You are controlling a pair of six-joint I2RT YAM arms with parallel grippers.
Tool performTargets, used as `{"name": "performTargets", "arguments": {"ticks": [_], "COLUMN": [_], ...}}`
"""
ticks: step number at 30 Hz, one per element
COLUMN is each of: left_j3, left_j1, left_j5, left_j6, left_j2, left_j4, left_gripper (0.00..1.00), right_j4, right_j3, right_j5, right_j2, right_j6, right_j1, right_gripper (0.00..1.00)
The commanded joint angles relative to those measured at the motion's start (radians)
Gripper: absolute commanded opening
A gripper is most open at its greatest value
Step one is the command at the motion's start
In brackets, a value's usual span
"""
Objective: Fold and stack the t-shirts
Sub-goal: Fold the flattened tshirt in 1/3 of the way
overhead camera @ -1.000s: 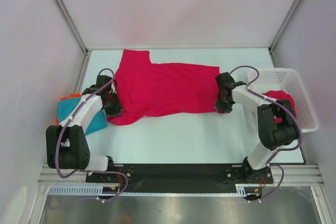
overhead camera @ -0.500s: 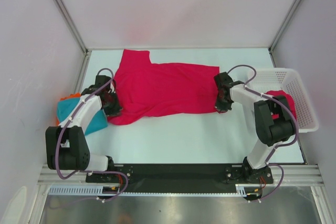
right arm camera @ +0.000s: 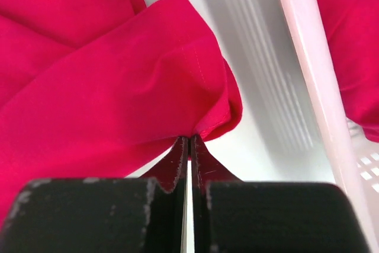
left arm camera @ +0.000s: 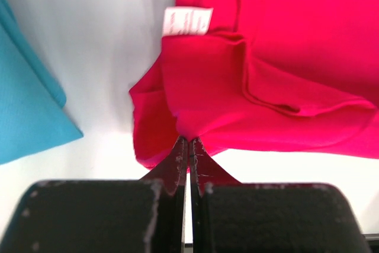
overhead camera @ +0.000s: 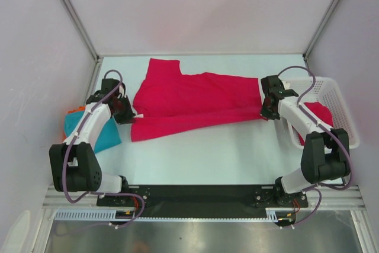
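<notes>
A crimson t-shirt [overhead camera: 189,102] stretches across the middle of the white table, folded lengthwise, one sleeve pointing to the back left. My left gripper [overhead camera: 126,112] is shut on its left end; the left wrist view shows the cloth [left arm camera: 249,87] pinched at the fingertips [left arm camera: 180,146] and a white label [left arm camera: 187,21]. My right gripper [overhead camera: 267,109] is shut on the right hem, cloth [right arm camera: 118,87] bunched at its tips. A teal t-shirt [overhead camera: 98,131] lies folded at the left edge. Another crimson t-shirt [overhead camera: 320,115] sits in the basket.
A white mesh basket [overhead camera: 334,96] stands at the right edge, its rim [right arm camera: 308,69] close beside my right gripper. Something orange [overhead camera: 80,109] peeks from behind the teal shirt. Grey walls enclose the table on three sides.
The right gripper shut on the shirt's right hem and moved right and back. The left gripper moved back too. The shirt is pulled longer and narrower, shifted to the right.
</notes>
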Motion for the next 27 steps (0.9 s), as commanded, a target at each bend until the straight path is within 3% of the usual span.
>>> {"name": "performTargets", "arguments": {"ticks": [1,11,27], "left_j3": [0.061,0.003,0.031], "left_j1": [0.011,0.025,0.096], "left_j5": [0.025,0.014,0.013], "left_j6": [0.021,0.021,0.035], "left_j2": [0.005,-0.033,-0.047], "left_j4": [0.01,0.013,0.006], "left_gripper": [0.0,0.0,0.0], "right_j4": [-0.073,-0.11,-0.167], "right_j3": [0.012,-0.034,-0.103], "right_j5": [0.069,0.072,0.103], "right_j2": [0.006,-0.019,-0.066], "right_j6": [-0.01,0.01,0.036], "right_j1": [-0.01,-0.01,-0.008], "right_gripper": [0.0,0.0,0.0]}}
